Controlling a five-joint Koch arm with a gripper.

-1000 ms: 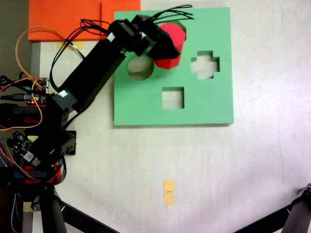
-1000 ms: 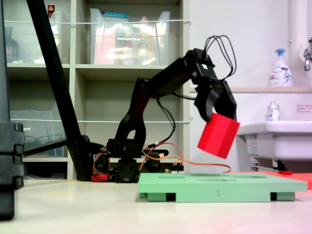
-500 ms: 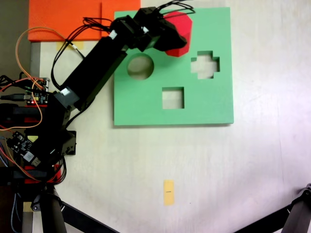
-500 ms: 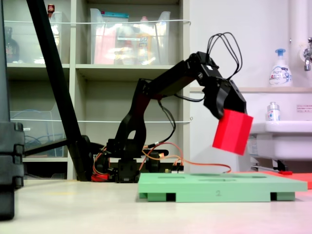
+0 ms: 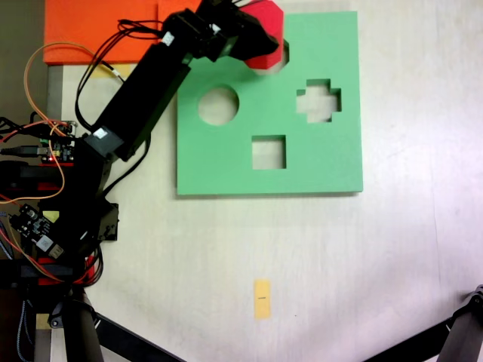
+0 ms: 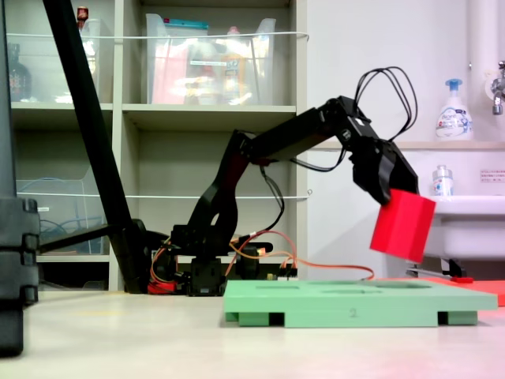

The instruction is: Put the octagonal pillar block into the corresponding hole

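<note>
A fixed view: the gripper [image 6: 394, 197] is clenching the octagonal pillar block [image 6: 403, 225], tilted; the corresponding hole [image 5: 284, 54] is probably lying directly beneath.

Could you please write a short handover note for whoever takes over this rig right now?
Tool: shut on the red octagonal block, holding it tilted in the air.
Block: clear above the green board, near its far edge; from above it covers much of the eight-sided hole.
Round, cross and square cutouts are empty.
Done: block picked up and carried to the hole.
Left: level it, line it up, lower it in, release.
</note>
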